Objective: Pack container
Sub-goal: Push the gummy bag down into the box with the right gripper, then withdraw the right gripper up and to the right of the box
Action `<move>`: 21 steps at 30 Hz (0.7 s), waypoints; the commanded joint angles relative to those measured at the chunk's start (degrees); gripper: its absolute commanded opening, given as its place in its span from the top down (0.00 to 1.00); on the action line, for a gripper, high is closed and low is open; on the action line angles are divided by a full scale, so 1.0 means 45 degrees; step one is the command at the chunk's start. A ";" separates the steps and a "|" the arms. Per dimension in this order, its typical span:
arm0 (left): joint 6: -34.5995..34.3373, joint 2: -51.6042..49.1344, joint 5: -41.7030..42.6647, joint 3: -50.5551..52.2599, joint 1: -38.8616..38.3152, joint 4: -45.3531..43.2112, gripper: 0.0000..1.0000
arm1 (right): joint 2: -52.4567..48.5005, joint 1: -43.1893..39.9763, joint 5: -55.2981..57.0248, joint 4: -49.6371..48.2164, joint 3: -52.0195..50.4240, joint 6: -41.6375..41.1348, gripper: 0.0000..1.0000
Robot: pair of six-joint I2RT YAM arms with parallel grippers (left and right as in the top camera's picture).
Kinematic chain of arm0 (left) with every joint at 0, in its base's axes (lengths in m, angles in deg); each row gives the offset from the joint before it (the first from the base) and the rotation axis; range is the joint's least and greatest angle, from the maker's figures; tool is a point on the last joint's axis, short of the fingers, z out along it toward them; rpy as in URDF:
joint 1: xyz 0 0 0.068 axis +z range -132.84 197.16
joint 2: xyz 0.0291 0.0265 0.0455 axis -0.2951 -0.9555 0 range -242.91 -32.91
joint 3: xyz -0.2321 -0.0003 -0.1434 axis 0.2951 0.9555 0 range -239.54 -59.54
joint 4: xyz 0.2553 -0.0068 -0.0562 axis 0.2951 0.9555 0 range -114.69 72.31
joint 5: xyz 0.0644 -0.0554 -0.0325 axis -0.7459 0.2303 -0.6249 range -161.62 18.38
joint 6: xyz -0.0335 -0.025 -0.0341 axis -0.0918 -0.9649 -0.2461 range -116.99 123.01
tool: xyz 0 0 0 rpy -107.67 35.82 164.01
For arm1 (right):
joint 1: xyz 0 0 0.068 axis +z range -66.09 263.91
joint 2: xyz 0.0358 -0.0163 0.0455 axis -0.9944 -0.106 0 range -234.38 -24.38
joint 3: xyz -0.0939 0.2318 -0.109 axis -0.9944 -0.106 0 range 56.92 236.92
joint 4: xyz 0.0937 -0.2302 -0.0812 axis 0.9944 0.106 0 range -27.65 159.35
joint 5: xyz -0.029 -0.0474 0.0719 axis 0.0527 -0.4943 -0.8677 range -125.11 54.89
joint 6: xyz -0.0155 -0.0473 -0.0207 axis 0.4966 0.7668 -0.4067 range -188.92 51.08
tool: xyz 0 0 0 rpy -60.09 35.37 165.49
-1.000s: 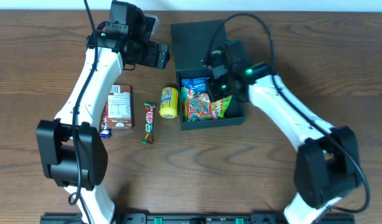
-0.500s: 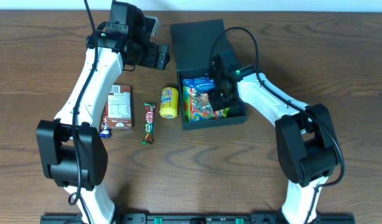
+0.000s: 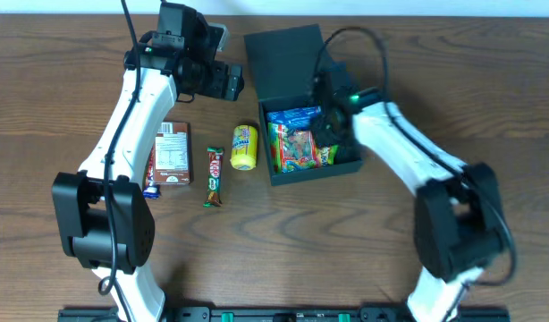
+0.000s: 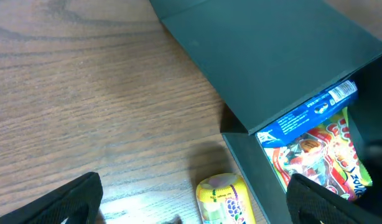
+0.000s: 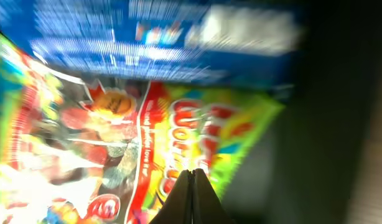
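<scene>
The dark teal container [image 3: 346,166] stands right of centre with its flap lid [image 3: 283,61] laid open behind it. Inside lie a blue packet [image 3: 292,116] and a colourful candy bag [image 3: 297,150]. My right gripper [image 3: 328,132] is down inside the container, jaws shut with nothing between them. In the right wrist view its tips [image 5: 192,175] sit over the candy bag [image 5: 110,137], near the dark container wall [image 5: 340,124], with the blue packet [image 5: 160,34] beyond. My left gripper [image 3: 230,82] hangs open beside the lid, above a yellow cylinder [image 4: 225,199].
On the wood left of the container lie the yellow cylinder [image 3: 244,148], a chocolate bar [image 3: 214,176] and a brown carton [image 3: 173,154] with a small blue item [image 3: 152,189] at its corner. The table's back edge runs just behind the lid.
The right arm has shifted inside the container, and the container has slid slightly to the right and turned a little. The left arm has not moved.
</scene>
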 commanded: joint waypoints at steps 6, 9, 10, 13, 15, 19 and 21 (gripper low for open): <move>0.0282 0.0379 -0.0194 -0.0325 0.0039 0.0296 0.95 | 0.1506 -0.2200 0.1146 0.0622 0.0102 -0.1588 0.99; 0.0282 0.0379 -0.0272 -0.0321 0.0039 0.0325 0.94 | 0.1399 -0.2705 0.0937 0.1020 -0.0753 -0.1744 0.99; 0.0287 0.0379 -0.0282 -0.0321 0.0039 0.0321 0.94 | 0.1375 -0.2715 0.0724 0.1015 -0.1098 -0.1700 0.98; 0.0287 0.0379 -0.0282 -0.0321 0.0039 0.0311 0.94 | 0.1355 -0.2599 -0.0321 0.0753 -0.2011 -0.1409 0.99; 0.0287 0.0379 -0.0282 -0.0321 0.0039 0.0311 0.94 | 0.1350 -0.2395 -0.1161 0.0413 -0.2594 -0.1375 0.98; 0.0287 0.0379 -0.0282 -0.0321 0.0039 0.0321 0.94 | 0.1350 -0.1802 -0.2113 0.0248 -0.3118 -0.1035 0.99; 0.0282 0.0379 -0.0282 -0.0321 0.0039 0.0330 0.94 | 0.1350 -0.1719 -0.2113 0.0243 -0.3113 -0.1039 0.99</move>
